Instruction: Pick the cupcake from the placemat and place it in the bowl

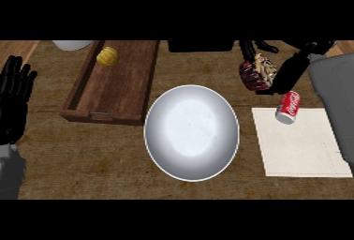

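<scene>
My right hand (287,68) is at the upper right, above the counter, with its fingers curled round the cupcake (257,72), a dark red case with pale topping. The cupcake hangs above the counter, just past the far left corner of the white placemat (304,150) and to the upper right of the large white bowl (191,132). That bowl sits in the middle of the counter with nothing in it. My left hand (15,96) rests open at the left edge, fingers up.
A red soda can (287,107) lies on the placemat's far edge, just below my right hand. A wooden tray (110,89) left of the bowl holds a yellow item (106,56). A dark object (199,46) stands at the back.
</scene>
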Controlling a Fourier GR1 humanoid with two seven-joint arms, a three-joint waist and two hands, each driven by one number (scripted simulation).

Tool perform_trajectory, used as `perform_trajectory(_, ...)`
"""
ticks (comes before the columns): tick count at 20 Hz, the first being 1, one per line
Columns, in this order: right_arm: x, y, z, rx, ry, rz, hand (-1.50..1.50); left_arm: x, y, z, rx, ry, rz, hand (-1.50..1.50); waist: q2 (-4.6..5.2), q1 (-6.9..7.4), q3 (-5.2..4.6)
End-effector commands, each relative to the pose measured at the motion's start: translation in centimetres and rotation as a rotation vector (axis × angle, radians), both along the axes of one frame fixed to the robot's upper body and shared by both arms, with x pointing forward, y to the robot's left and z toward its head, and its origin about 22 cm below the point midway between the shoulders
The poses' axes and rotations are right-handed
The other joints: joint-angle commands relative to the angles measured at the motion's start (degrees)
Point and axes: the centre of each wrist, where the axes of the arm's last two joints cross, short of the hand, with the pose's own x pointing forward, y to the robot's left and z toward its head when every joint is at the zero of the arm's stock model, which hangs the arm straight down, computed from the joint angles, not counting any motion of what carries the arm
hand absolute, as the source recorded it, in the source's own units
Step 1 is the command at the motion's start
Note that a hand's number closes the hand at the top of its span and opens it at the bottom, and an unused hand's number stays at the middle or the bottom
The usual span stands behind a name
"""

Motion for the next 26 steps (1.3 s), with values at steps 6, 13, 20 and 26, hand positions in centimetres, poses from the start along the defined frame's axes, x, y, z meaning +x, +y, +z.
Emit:
perform_trajectory(6,-6.0,5.7,-6.3,-0.086,-0.043,-0.069,1.50,1.0,-0.8,1.0,-0.003,-0.017,-0.020,0.00,0.79,1.36,0.08)
perform_trajectory(13,-6.1,8.5,-13.5,-0.120,0.142,-0.198,-1.50,0.4,-0.1,1.1,0.002,-0.019,-0.040,0.00,1.03,2.15,0.08)
perform_trajectory(20,-6.1,9.8,-15.8,0.183,0.294,-0.182,-1.50,1.7,-1.1,0.7,0.002,-0.016,-0.020,0.00,1.05,1.76,0.10)
perform_trajectory(26,-3.1,5.4,-13.8,0.478,0.192,-0.327,-1.50,0.4,-1.8,0.6,-0.001,-0.034,-0.027,0.00,1.09,2.25,0.13)
